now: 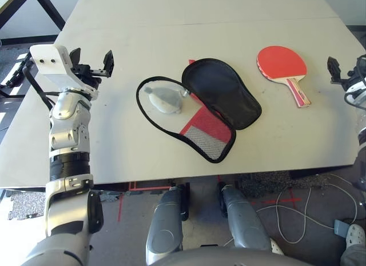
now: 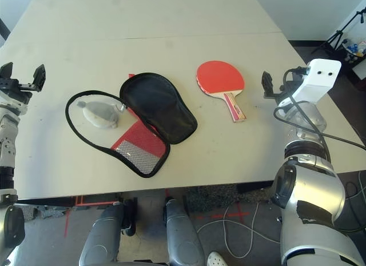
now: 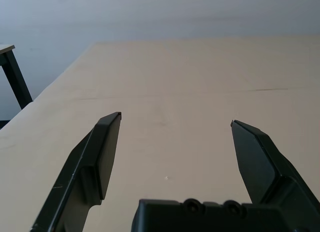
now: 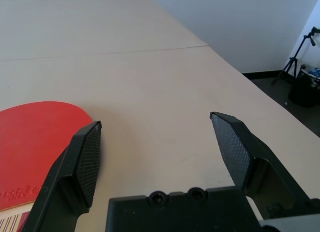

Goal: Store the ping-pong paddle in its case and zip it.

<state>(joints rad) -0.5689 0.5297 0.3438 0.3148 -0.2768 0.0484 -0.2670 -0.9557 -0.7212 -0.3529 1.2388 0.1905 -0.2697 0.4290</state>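
Note:
The ping-pong paddle [image 1: 282, 64] lies flat on the table's right side, red face up, with its striped handle pointing toward the front edge. The case [image 1: 220, 94] lies unzipped in the middle, its black-lined flap folded open to the right over the red mesh side [image 1: 205, 133]. A grey-blue plush lump [image 1: 164, 99] rests inside the left half. My left gripper [image 1: 91, 60] hovers open above the table, left of the case. Right of the paddle, my right gripper [image 2: 278, 82] is open and holds nothing; the paddle's red face [image 4: 35, 142] lies beside its finger.
The pale table [image 1: 171, 26] stretches far back, with a seam across it. Its front edge runs just below the case. Cables [image 1: 297, 211] lie on the floor under the table. A black tripod [image 2: 338, 27] stands off the right side.

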